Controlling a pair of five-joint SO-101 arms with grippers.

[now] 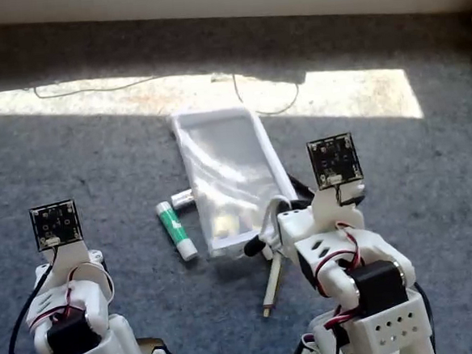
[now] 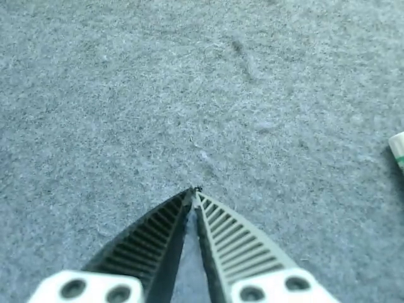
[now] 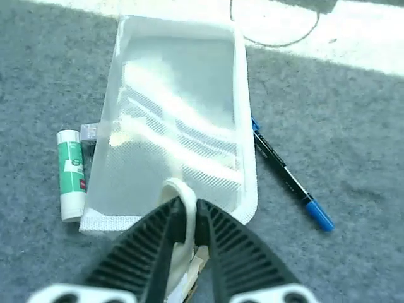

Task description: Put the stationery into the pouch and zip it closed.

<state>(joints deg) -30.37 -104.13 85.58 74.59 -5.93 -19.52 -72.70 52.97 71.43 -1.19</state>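
While pinching the pull loop in the clamped right claw, risks dragging the unheld mesh pouch onto the glue stick, left claw closed, empty.

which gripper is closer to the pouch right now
Right. The right gripper sits at the near end of the pouch, shut on a white loop there. The left gripper is shut over bare carpet, off to the side beyond the glue stick.
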